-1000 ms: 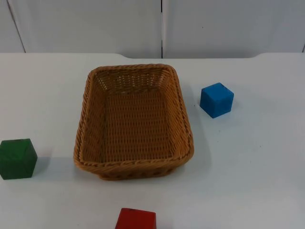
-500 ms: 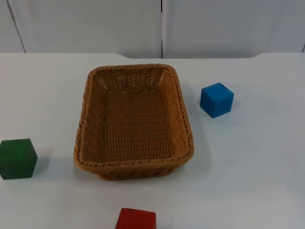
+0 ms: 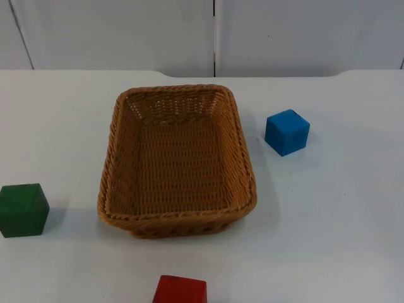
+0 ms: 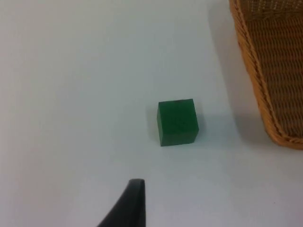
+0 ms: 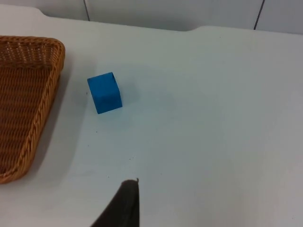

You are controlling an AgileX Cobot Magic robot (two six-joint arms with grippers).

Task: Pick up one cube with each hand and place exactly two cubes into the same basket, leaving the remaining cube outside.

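Sitting empty in the middle of the white table top (image 3: 328, 240) is the brown woven wicker basket (image 3: 108, 170), with the three cubes spread around it and none inside. The green wooden cube (image 3: 23, 210) rests well to the basket's left, the blue wooden cube (image 3: 287, 132) just off its right wall, and the red wooden cube (image 3: 180, 290) lies near the front, partly cut off by the picture's edge.

From where I stand, the task looks to be at its very start: no cube is lifted. The left gripper (image 4: 128, 208) hangs above the table with the green cube ahead of it and the basket's rim off to the side; the right gripper (image 5: 120, 205) hangs likewise, facing the blue cube. Whether either one is spread or closed I cannot tell, since a single dark fingertip is all that shows of each. Neither holds anything.

The next move, I judge, calls for each arm to come down over its own cube, square its fingers to two flat faces, and close. The red cube seems the natural one to leave outside.
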